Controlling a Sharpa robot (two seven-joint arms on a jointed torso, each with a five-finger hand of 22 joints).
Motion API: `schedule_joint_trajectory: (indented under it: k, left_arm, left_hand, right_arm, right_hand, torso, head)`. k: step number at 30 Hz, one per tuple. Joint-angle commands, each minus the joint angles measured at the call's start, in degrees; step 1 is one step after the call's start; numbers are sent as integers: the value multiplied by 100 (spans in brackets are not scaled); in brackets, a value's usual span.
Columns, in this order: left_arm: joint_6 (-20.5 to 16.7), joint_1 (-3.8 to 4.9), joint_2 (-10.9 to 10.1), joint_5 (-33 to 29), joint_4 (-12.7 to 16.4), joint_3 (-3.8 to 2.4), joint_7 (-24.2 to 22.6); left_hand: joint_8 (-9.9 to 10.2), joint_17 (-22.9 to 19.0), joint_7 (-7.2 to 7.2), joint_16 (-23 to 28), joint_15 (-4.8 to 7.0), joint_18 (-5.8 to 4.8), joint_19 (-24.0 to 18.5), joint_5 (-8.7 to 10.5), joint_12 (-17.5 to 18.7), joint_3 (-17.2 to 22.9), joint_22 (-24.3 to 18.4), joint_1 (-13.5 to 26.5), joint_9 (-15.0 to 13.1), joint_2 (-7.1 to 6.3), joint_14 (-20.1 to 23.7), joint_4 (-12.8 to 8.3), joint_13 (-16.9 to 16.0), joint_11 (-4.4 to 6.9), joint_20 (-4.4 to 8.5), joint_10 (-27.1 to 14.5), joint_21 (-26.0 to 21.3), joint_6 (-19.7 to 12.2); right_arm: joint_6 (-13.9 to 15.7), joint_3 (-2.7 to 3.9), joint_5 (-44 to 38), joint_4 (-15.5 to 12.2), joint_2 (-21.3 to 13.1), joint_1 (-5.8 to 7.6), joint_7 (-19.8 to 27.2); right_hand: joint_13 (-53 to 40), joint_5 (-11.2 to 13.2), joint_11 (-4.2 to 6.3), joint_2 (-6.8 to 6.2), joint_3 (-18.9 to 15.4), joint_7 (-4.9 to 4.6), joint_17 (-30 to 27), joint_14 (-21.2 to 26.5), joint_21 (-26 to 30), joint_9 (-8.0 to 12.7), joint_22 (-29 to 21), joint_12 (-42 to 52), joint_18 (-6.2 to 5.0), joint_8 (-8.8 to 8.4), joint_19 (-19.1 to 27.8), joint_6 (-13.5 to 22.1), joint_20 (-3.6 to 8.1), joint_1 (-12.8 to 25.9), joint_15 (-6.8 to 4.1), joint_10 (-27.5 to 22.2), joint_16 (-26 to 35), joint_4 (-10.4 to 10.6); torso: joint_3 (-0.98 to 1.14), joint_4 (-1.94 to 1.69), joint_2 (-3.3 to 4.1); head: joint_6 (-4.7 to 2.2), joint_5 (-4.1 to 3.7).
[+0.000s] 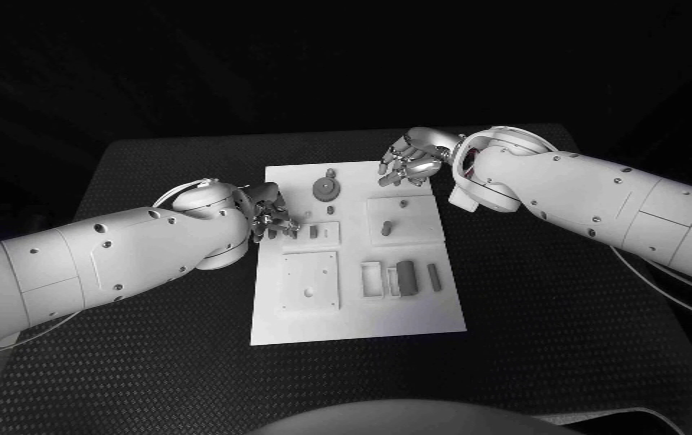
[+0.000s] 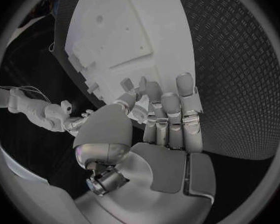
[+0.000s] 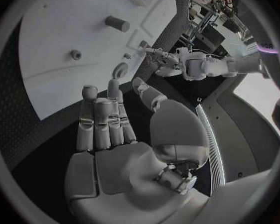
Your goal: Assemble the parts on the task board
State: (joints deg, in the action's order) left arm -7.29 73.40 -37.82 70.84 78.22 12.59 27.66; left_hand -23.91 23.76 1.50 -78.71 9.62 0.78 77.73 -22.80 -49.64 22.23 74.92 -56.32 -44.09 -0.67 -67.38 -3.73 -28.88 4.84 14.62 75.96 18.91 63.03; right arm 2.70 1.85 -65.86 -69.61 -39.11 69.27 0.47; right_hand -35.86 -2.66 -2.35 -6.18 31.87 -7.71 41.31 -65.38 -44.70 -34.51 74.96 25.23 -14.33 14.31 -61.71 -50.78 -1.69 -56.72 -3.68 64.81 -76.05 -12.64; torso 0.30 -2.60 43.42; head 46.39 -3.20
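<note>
White and flat, the task board (image 1: 418, 320) lay in the middle of the black tabletop (image 1: 548, 355), its grey parts spread so each could be reached from either side: a round geared piece (image 1: 327, 189) at about eleven o'clock on the plate, slim blocks (image 1: 407, 276) toward four o'clock. The left robot hand (image 1: 271, 217) sat at the board's nine o'clock edge, fingers extended close together; whether it pinched a small part I could not tell. The right robot hand (image 1: 411, 163) hovered over the one o'clock corner, fingers loosely apart, holding nothing.
</note>
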Motion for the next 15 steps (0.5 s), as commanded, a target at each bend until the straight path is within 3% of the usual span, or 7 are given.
schedule_joint_trajectory:
  k: [1, 15]
  left_arm:
    - [-29, 0, 6, -27, 24, -3, -79]
    - [-21, -53, 15, 28, 15, -2, -58]
  left_hand:
    - [-36, 7, -3, -21, 44, -77, -12, -23, 16, 1142, 108, -54, -5, 1, -46, -1109, 1, -5, 40, 28, 28, 34]
    - [-33, 6, -2, -17, 45, -78, -10, -23, 22, 1144, 106, -48, -7, -5, -51, -1105, 3, -5, 39, 31, 26, 34]
  right_arm:
    - [-79, 1, -1, -10, -2, -3, 55]
    - [-81, 1, 1, -17, -14, -3, 53]
  right_hand:
    - [-8, -21, -22, -13, -4, -108, -7, 27, 17, -9, 96, 38, -67, -39, 34, -56, 22, 56, -4, -28, 13, 27]
    - [-8, -21, -22, -14, -4, -108, -8, 28, 17, -10, 96, 38, -67, -39, 35, -56, 22, 58, -4, -28, 13, 29]
  torso:
    - [2, 1, 1]
    - [5, 1, 4]
  head:
    - [-2, 2]
    - [12, 13]
